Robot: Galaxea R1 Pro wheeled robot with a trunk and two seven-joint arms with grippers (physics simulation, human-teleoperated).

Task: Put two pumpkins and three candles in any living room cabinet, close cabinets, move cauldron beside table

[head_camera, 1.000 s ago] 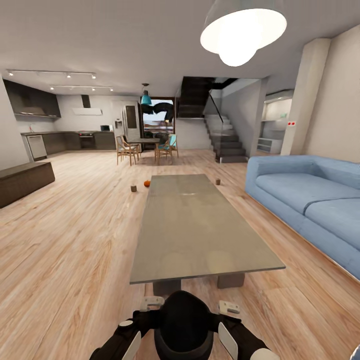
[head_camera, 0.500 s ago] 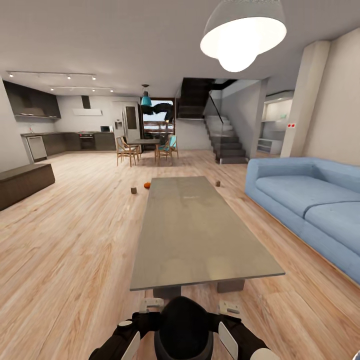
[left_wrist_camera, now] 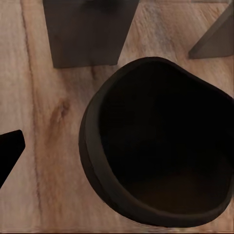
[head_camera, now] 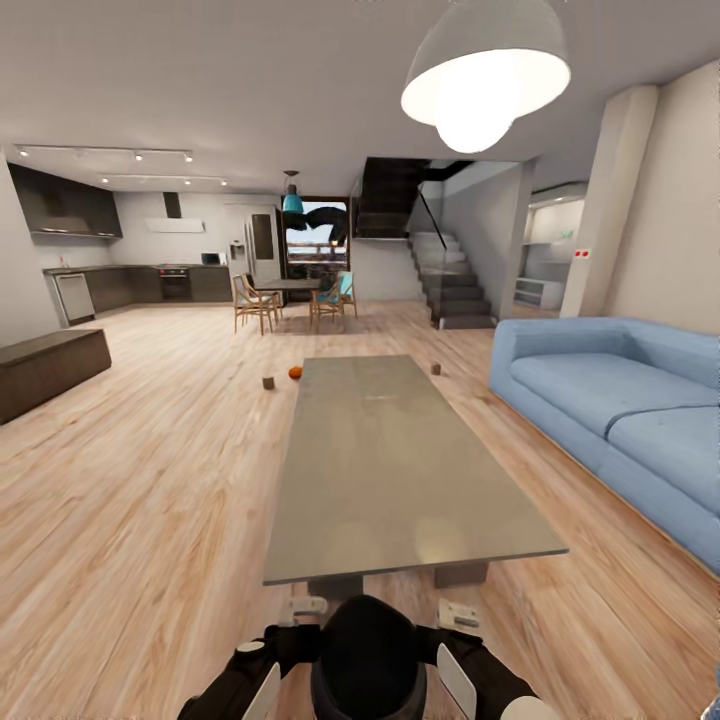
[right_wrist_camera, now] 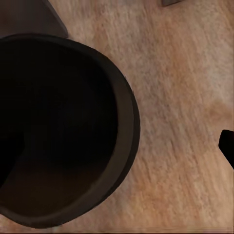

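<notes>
The black cauldron (head_camera: 365, 660) sits low between my two arms, just before the near end of the long grey table (head_camera: 400, 470). In the wrist views its dark opening (left_wrist_camera: 161, 141) (right_wrist_camera: 53, 126) is over the wood floor by the table legs. My left gripper (head_camera: 303, 606) and right gripper (head_camera: 458, 614) flank it. One fingertip (left_wrist_camera: 9, 148) (right_wrist_camera: 227, 145) shows at the picture's edge in each wrist view, with the jaws apart. Far off on the floor lie one orange pumpkin (head_camera: 295, 373) and two small brown candles (head_camera: 268, 382) (head_camera: 436, 368). The low dark brown cabinet (head_camera: 50, 365) stands by the left wall, shut.
A blue sofa (head_camera: 610, 400) runs along the right of the table. A wide strip of wood floor lies between the table and the cabinet. A dining table with chairs (head_camera: 290, 295), the kitchen and a staircase (head_camera: 450, 280) are at the back.
The whole picture has shifted slightly, so the camera has moved a little. The cauldron stays between my arms; pumpkin, candles and cabinet have not moved.
</notes>
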